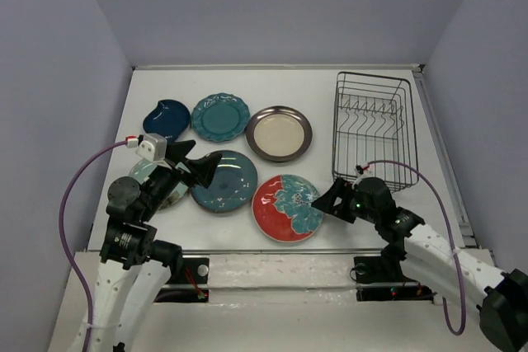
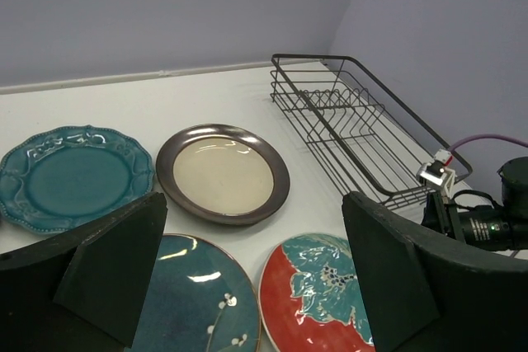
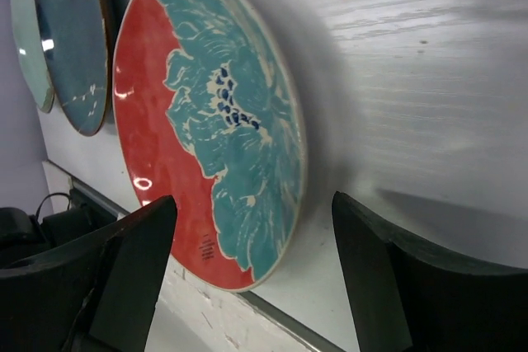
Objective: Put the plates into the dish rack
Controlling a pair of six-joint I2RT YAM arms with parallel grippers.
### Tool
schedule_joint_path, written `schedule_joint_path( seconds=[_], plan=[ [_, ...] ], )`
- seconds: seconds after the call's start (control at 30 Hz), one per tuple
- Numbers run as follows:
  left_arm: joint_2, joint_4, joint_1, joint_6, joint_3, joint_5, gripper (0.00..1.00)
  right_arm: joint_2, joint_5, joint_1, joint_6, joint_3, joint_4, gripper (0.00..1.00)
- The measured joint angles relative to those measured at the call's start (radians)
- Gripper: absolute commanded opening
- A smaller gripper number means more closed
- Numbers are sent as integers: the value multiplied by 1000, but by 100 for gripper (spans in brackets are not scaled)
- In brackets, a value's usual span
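Note:
Six plates lie flat on the white table: dark-blue leaf [image 1: 167,118], scalloped teal [image 1: 220,117], cream with dark rim [image 1: 279,133], blue-grey [image 1: 227,183], pale green [image 1: 148,177] mostly hidden under my left arm, and red with teal flowers [image 1: 286,207]. The black wire dish rack [image 1: 374,129] stands empty at the right. My left gripper [image 1: 194,162] is open and empty above the blue-grey plate [image 2: 194,294]. My right gripper [image 1: 328,201] is open, low at the red plate's right rim. In the right wrist view the gripper [image 3: 254,204] straddles the red plate's [image 3: 165,121] edge without touching.
The table's front edge [image 1: 272,251] runs just in front of the red plate. Grey walls close in the left, back and right. Purple cables [image 1: 429,191] loop beside each arm. The rack's near end [image 2: 388,187] is close to my right arm [image 2: 495,220].

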Motion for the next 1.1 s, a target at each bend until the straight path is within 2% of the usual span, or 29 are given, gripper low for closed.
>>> schedule_joint_path(
  seconds=[0.17, 0.37, 0.5, 0.63, 0.77, 0.87, 0.93, 1.1],
  plan=[
    [0, 0, 4, 0, 0, 3, 99, 94, 61, 106, 41, -16, 160, 75],
    [0, 1, 4, 0, 0, 4, 99, 121, 129, 137, 69, -48, 261, 71],
    [0, 2, 4, 2, 0, 4, 99, 94, 175, 169, 77, -38, 206, 74],
    [0, 2, 4, 4, 0, 4, 99, -45, 251, 224, 98, 9, -34, 78],
    [0, 2, 4, 4, 0, 7, 99, -101, 294, 284, 147, 33, -154, 78],
    [0, 2, 4, 4, 0, 8, 99, -70, 336, 361, 202, 34, -198, 77],
    [0, 2, 4, 4, 0, 8, 99, 6, 360, 439, 253, 34, -194, 75],
    [0, 2, 4, 4, 0, 11, 99, 161, 443, 575, 378, 45, -69, 71]
  ],
)
